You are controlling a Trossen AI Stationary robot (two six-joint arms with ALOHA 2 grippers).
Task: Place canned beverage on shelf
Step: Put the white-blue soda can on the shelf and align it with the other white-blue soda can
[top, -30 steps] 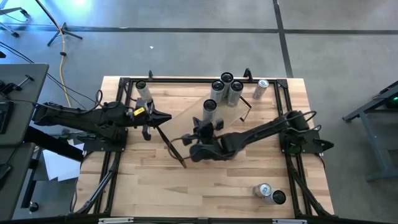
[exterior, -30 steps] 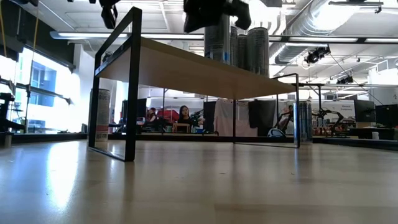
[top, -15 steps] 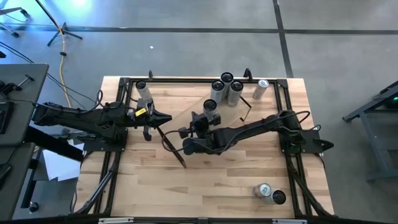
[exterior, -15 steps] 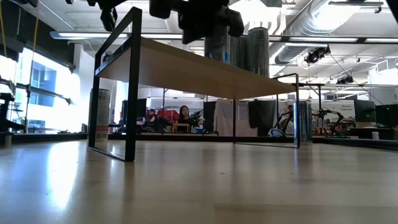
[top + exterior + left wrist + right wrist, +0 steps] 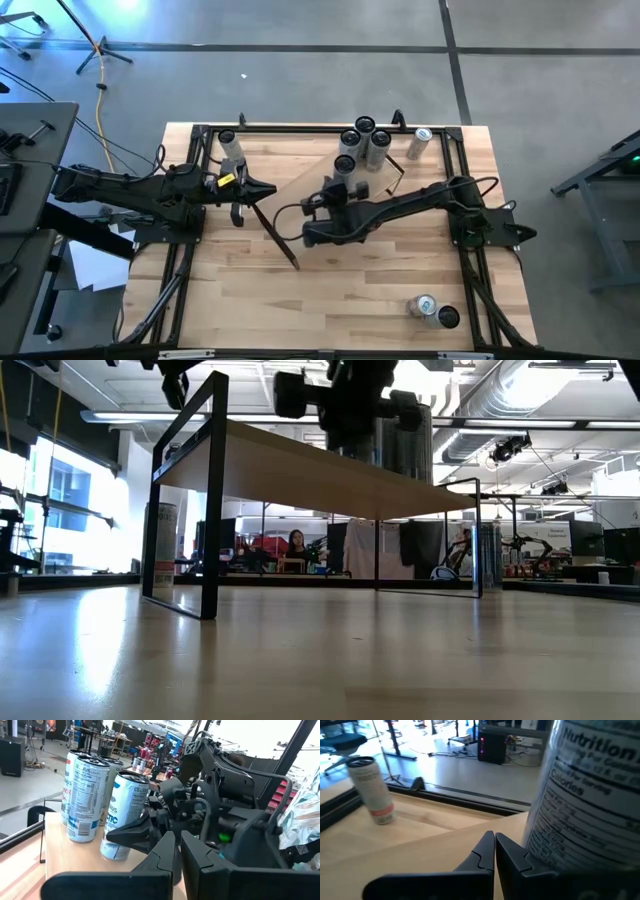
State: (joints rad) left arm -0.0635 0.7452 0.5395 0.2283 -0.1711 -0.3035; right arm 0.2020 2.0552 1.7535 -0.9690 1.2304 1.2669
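The shelf (image 5: 300, 192) is a pale board on black brackets, lying slantwise across the table. Several canned beverages stand on its far right end. The nearest one (image 5: 345, 164) shows large in the right wrist view (image 5: 590, 795) and stands upright on its base (image 5: 122, 815). My right gripper (image 5: 333, 190) is shut and points toward the far edge, just above the board, with its fingers (image 5: 495, 847) close beside this can's lower wall. My left gripper (image 5: 247, 190) is shut and hovers level over the shelf's left end (image 5: 177, 852). My right gripper's shut fingers (image 5: 115, 834) come level from the near side and lie along the lower side wall (image 5: 545, 845) of the nearest can, on its left. I cannot tell whether a finger touches the can. The can stands upright on the shelf.
One can (image 5: 232, 145) stands on the tabletop at the far left (image 5: 370, 790). Another (image 5: 420, 143) stands at the far right. Two more cans (image 5: 435, 311) stand near the right front corner. A black frame (image 5: 300, 127) rims the table.
My right gripper has moved toward the far edge and slightly down, up to the nearest can on the shelf. Its wrist has turned so that the fingers now point at the far edge. It has stayed shut.
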